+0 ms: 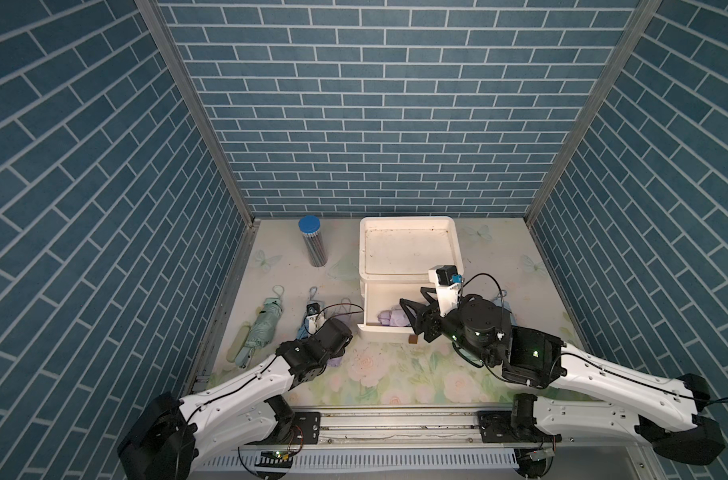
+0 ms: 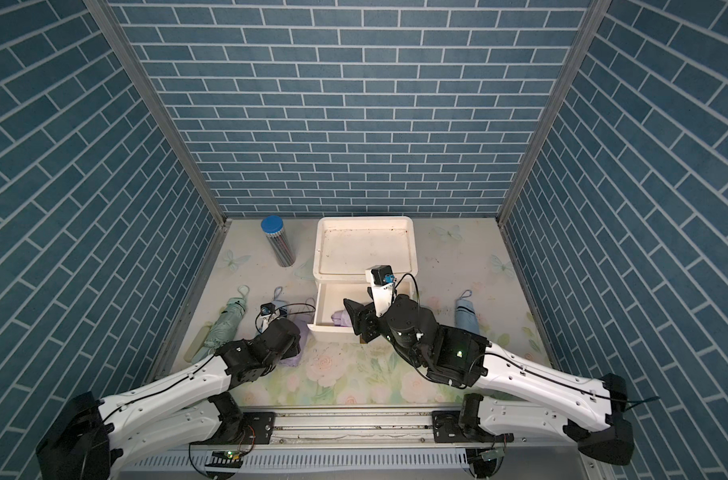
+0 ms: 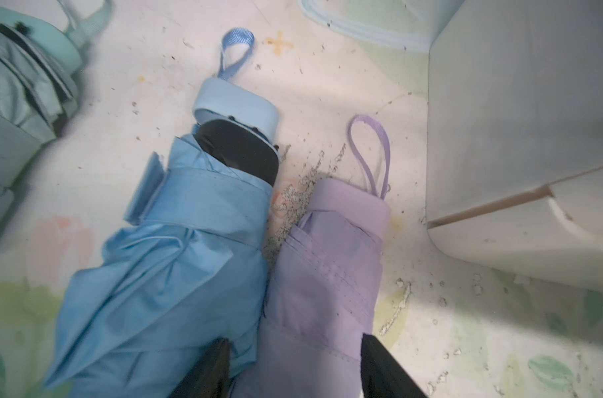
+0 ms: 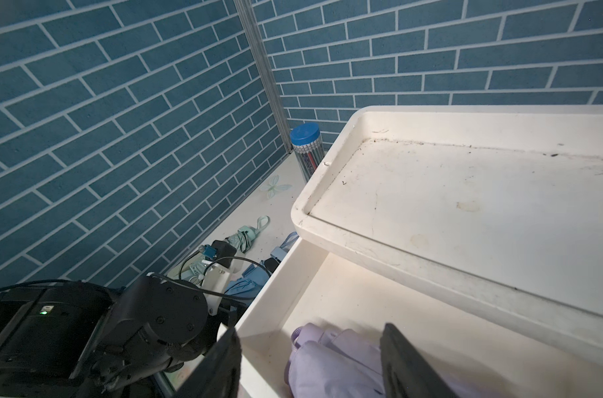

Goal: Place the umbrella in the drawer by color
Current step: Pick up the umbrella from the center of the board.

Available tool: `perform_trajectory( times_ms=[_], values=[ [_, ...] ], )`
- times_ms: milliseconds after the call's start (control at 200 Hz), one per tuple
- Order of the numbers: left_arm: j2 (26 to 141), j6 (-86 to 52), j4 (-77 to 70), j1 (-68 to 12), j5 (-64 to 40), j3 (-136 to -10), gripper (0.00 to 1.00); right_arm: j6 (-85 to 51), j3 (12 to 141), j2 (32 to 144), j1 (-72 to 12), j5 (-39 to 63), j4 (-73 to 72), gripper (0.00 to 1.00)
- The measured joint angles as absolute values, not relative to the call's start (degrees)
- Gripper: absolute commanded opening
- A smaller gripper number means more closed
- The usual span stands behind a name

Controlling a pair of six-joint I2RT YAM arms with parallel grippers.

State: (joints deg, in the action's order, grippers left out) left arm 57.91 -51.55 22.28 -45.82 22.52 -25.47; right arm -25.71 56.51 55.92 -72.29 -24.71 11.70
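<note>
Now one lilac umbrella [image 4: 331,368] lies inside the open drawer [image 4: 269,286], below the right gripper [image 4: 312,329], whose jaws stand apart. Just beside the drawer, the left gripper [image 3: 294,337], also spread open, straddles a second lilac umbrella [image 3: 327,268].

You've got no readable text, labels, brands or numbers in any view. The only sign-like thing is a small orange plus mark [image 3: 279,43] on the surface [image 3: 327,86], visible from the left wrist camera.
</note>
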Motion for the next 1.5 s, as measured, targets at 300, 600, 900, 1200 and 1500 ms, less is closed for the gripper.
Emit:
perform_trajectory(
  times_ms=[300, 600, 900, 1200, 1500],
  values=[
    [63.5, -50.9, 19.7, -45.9, 21.2, -25.6, 0.53, -26.4, 56.5, 55.7, -72.3, -25.7, 11.8, 0.65],
    [66.8, -52.9, 19.2, -45.8, 24.3, -26.3, 0.16, -26.8, 56.5, 55.4, -72.3, -25.8, 12.0, 0.65],
    [64.3, -53.7, 26.8, -45.9, 26.2, -29.0, 0.00, -27.2, 56.9, 55.4, -72.3, -26.1, 12.6, 0.67],
    [49.9, -51.8, 37.5, -46.0, 33.2, -45.2, 0.00, -31.4, 66.2, 59.4, -63.2, -14.5, 17.6, 0.76],
    [41.3, -31.7, 34.2, -46.0, 28.5, -58.1, 0.00, -31.5, 76.4, 69.2, -59.9, 5.8, 18.2, 0.92]
  ],
)
